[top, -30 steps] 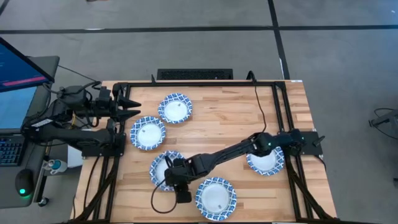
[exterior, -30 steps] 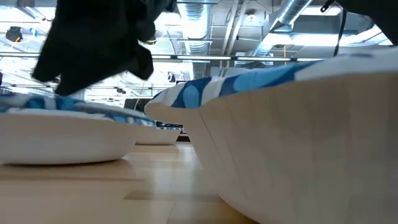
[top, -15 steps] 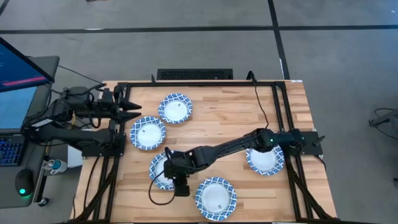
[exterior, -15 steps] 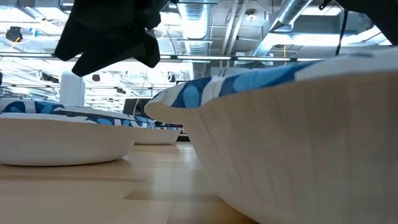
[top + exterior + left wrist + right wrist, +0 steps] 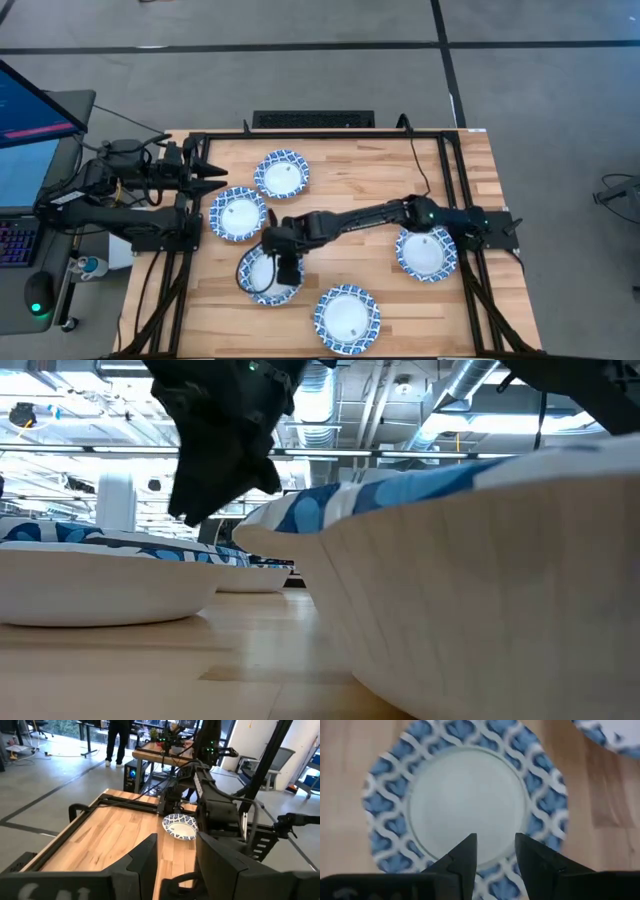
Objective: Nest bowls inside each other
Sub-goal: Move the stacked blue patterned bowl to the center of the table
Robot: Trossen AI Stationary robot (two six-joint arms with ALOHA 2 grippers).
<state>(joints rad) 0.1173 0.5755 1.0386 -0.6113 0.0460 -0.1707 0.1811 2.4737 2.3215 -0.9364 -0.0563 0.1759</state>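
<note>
Blue-rimmed white bowls lie right way up on the wooden table: two at far left (image 5: 281,174) (image 5: 238,214), one at near left (image 5: 262,280), one at the near edge (image 5: 347,318), one at the right (image 5: 427,252). My right gripper (image 5: 285,264) hovers open over the near-left bowl (image 5: 465,805), fingers pointing down and standing above its right side. The low view shows that gripper (image 5: 190,510) clear of the bowl (image 5: 100,580). My left gripper (image 5: 212,173) waits open at the table's left edge, fingers level (image 5: 175,850).
A black frame (image 5: 455,170) runs along the table's far, left and right sides. The right arm (image 5: 370,215) stretches across the middle of the table. Bare wood (image 5: 360,170) lies at far centre. A laptop (image 5: 30,120) sits beyond the left edge.
My right gripper has moved from beside the near-left bowl's near edge toward the table's far edge, and now stands over that bowl. The bowls have stayed in place.
</note>
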